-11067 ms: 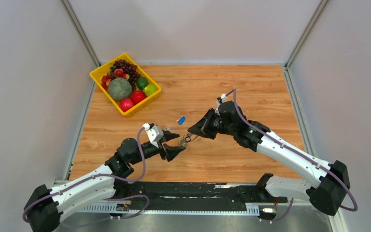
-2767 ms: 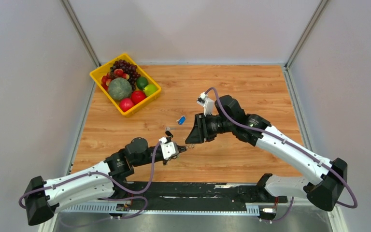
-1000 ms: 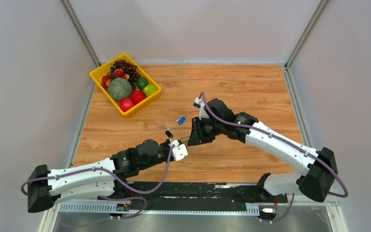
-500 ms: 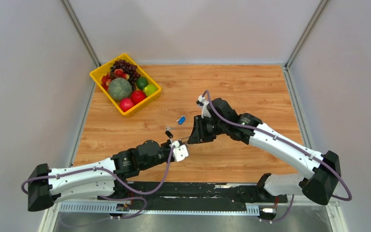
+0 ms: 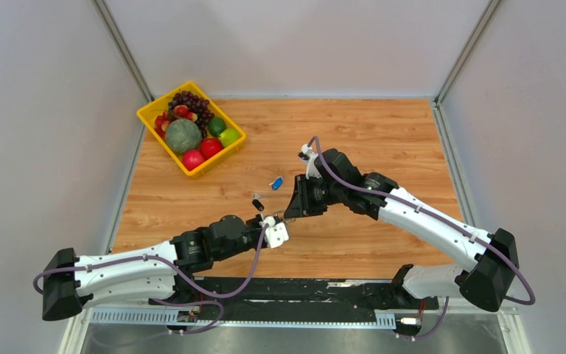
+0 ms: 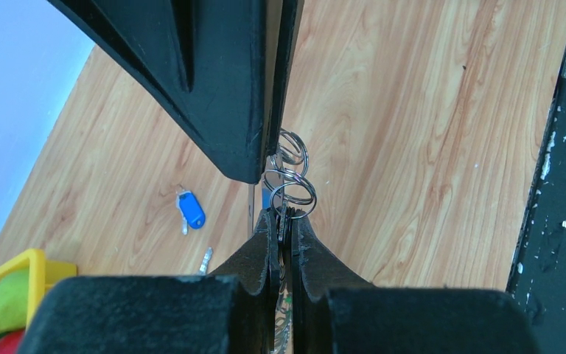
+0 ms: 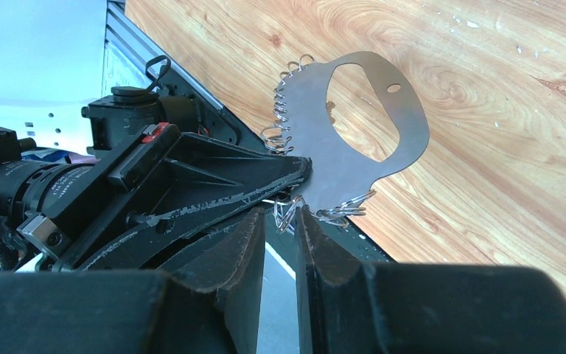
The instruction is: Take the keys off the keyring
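The keyring (image 7: 361, 140) is a flat silver plate with a large hole and small wire rings along its edge. It hangs above the table between the two arms. My left gripper (image 6: 284, 217) is shut on its edge, and rings (image 6: 291, 184) stick out past the tips. My right gripper (image 7: 280, 214) faces it tip to tip, its jaws a narrow gap apart around one small ring (image 7: 286, 214). Loose keys lie on the table: a blue-tagged one (image 5: 276, 181) and a black-headed one (image 5: 257, 204). In the top view both grippers (image 5: 271, 220) (image 5: 290, 212) meet mid-table.
A yellow basket (image 5: 149, 112) of fruit stands at the back left of the wooden table. Grey walls close in both sides and the back. A black rail (image 5: 302, 291) runs along the near edge by the arm bases.
My right gripper's jaws have widened around the small ring and the arm has shifted slightly. The left gripper has turned and shut on the plate.
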You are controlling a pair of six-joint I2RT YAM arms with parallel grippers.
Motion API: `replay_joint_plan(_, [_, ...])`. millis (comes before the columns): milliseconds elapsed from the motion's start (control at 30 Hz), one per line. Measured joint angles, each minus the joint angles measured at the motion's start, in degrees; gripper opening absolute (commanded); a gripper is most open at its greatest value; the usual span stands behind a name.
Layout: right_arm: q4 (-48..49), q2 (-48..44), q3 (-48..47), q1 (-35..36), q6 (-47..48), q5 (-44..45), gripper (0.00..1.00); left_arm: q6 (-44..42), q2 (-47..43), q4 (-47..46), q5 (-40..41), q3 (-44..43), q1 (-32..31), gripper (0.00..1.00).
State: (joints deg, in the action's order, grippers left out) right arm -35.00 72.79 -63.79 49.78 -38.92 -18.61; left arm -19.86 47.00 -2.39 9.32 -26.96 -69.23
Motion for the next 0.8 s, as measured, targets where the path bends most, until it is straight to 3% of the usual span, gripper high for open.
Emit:
replay_joint_plan(333, [0.39, 1.57, 0.24, 0.0, -0.24, -1.07, 0.22, -0.96, 1.99, 0.02, 1.51, -1.38, -1.25, 0.0])
replay_joint_plan(600, [1.46, 1.77, 1.14, 0.0, -0.48, -1.6, 0.01, -1.4, 2.47, 0.66, 2.43, -1.53, -1.62, 0.0])
replay_joint_plan(800, [1.46, 1.79, 1.16, -0.11, -0.52, -1.31, 0.0, -1.51, 2.49, 1.31, 3.28, -1.53, -1.68, 0.0])
